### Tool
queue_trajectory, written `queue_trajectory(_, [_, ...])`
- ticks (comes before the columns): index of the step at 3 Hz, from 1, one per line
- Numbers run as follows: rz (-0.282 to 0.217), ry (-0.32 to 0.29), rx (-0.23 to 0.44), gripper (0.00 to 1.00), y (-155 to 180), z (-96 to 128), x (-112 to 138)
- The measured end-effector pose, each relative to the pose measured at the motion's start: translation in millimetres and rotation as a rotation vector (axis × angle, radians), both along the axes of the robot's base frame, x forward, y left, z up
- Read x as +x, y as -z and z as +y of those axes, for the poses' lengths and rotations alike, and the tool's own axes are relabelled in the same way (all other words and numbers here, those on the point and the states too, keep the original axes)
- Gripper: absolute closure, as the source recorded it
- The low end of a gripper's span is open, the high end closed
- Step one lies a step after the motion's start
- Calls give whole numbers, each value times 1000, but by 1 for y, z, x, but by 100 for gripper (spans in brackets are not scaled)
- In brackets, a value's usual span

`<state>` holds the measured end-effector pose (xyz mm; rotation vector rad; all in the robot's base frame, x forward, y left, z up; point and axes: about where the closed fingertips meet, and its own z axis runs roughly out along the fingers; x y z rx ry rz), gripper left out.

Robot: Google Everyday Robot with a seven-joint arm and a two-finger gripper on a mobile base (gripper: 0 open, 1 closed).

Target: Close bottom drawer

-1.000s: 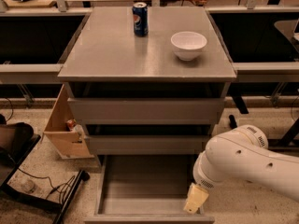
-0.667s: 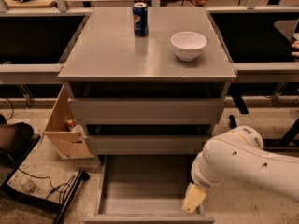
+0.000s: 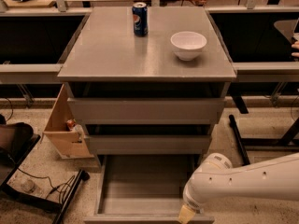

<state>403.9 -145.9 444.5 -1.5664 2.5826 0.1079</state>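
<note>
The bottom drawer of the grey cabinet is pulled far out, showing its shallow empty grey tray. Its front edge lies at the bottom of the view. The two taller drawers above, the top one and the middle one, sit nearly flush. My white arm reaches in from the right. My gripper is at the drawer's front right corner, by the front edge, with only a tan part of it showing at the bottom of the view.
A blue soda can and a white bowl stand on the cabinet top. A wooden box leans at the cabinet's left. Cables and a black stand lie on the floor at left. A black leg is at right.
My arm and gripper have shifted slightly left and down along the drawer's front right corner. The drawer stands open as before.
</note>
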Motion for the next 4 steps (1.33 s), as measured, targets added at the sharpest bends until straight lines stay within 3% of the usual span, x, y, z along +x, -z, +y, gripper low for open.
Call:
queue_trajectory(3, [105, 53, -86, 96, 155, -24, -15])
queue_trajectory(4, [125, 49, -87, 100, 170, -24, -23])
